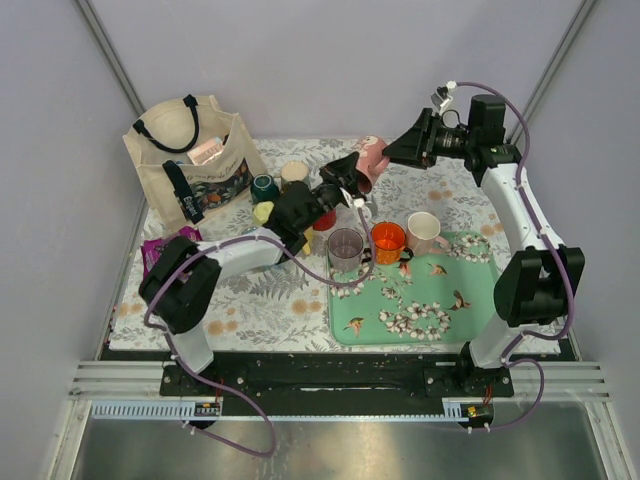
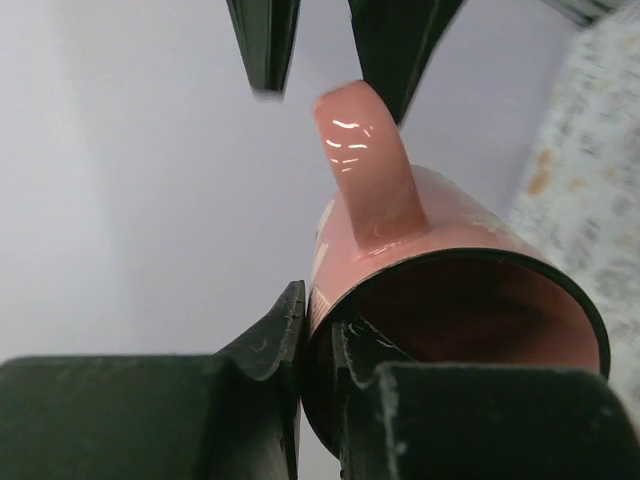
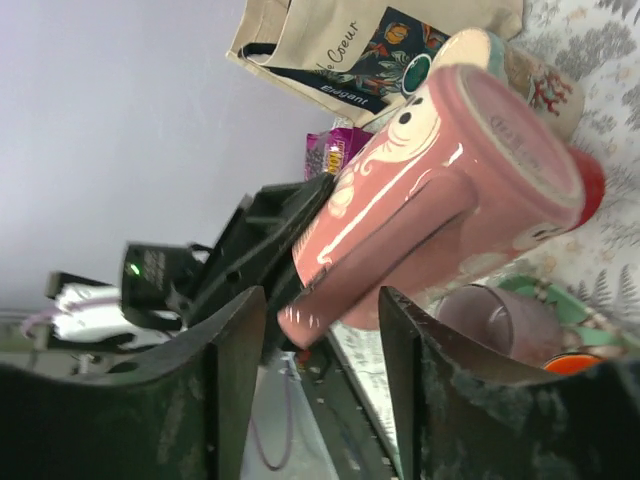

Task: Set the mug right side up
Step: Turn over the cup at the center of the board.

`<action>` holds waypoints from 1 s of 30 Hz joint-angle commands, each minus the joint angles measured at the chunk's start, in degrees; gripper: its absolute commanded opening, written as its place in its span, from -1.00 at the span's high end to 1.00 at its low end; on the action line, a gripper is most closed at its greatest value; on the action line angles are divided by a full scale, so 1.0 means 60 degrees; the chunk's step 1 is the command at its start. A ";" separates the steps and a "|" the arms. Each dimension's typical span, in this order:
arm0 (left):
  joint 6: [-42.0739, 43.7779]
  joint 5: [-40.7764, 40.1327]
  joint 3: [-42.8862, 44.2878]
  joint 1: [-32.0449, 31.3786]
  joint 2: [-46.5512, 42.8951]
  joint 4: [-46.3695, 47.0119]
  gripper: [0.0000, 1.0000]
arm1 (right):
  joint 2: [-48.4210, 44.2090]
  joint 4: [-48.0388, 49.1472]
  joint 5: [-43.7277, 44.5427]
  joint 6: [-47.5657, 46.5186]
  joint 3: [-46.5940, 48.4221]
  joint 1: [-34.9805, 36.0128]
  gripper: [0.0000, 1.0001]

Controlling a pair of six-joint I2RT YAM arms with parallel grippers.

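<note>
The pink mug (image 1: 372, 157) hangs tilted on its side in the air above the back of the table. My left gripper (image 1: 352, 175) is shut on its rim. In the left wrist view one finger of the left gripper (image 2: 318, 310) sits outside the mug (image 2: 440, 250) wall and the other inside the dark mouth. My right gripper (image 1: 392, 152) faces the mug from the right. In the right wrist view the right gripper (image 3: 320, 310) stands open, with the mug (image 3: 440, 170) handle (image 3: 390, 250) between the fingers and a gap on both sides.
A canvas tote bag (image 1: 190, 160) stands at the back left, with a teal mug (image 1: 264, 187) and a beige cup (image 1: 294, 174) beside it. A clear glass (image 1: 346, 248), an orange cup (image 1: 388, 240) and a white mug (image 1: 424, 232) stand by the green floral tray (image 1: 440, 300).
</note>
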 commanded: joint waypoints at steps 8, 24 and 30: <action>-0.3275 0.3426 0.1801 0.1634 -0.3679 -1.0044 1.00 | -0.1789 -0.4759 0.0525 -1.0823 0.1171 0.0227 -0.77; -0.1958 0.4834 0.2610 0.1299 -0.3841 -1.3217 1.00 | -0.1559 -0.7198 0.1817 -1.6345 0.1126 0.2982 -0.55; -0.2293 0.4556 0.2362 0.1079 -0.3855 -1.2195 1.00 | -0.1015 -0.7580 0.1700 -1.6669 0.1390 0.3538 -0.40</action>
